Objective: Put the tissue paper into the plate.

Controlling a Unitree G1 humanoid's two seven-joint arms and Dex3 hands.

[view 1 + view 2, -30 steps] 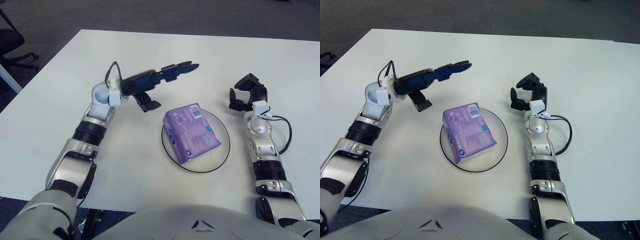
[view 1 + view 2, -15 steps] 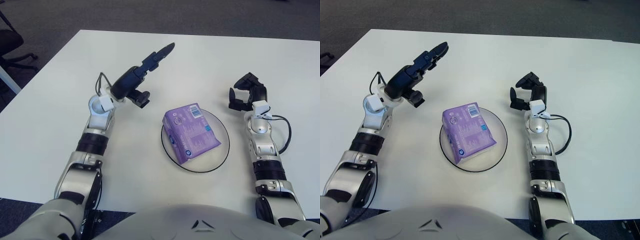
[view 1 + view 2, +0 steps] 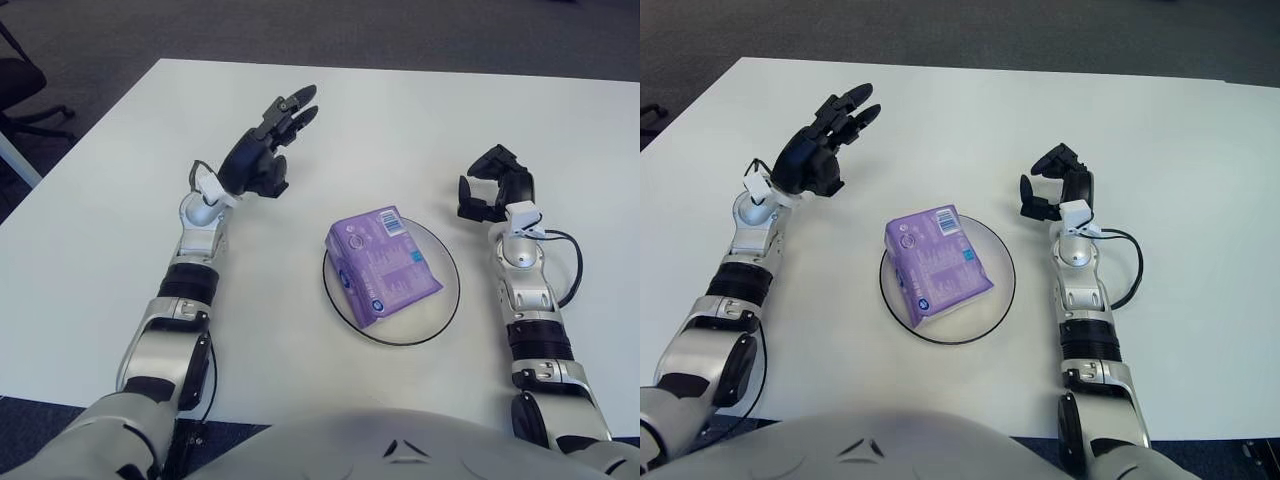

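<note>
A purple pack of tissue paper (image 3: 380, 264) lies inside the clear round plate (image 3: 445, 293) at the table's middle front. My left hand (image 3: 270, 148) is raised to the left of and behind the plate, its fingers stretched out and holding nothing. My right hand (image 3: 492, 185) shows to the right of the plate, fingers loosely curled around nothing.
The white table (image 3: 420, 120) stretches wide behind the plate. A black cable (image 3: 572, 262) loops beside my right forearm. A dark office chair (image 3: 22, 85) stands off the table's far left corner, on grey carpet.
My left hand has swung back from near the plate toward the left and turned upright. The tissue pack, the plate and my right hand have stayed put.
</note>
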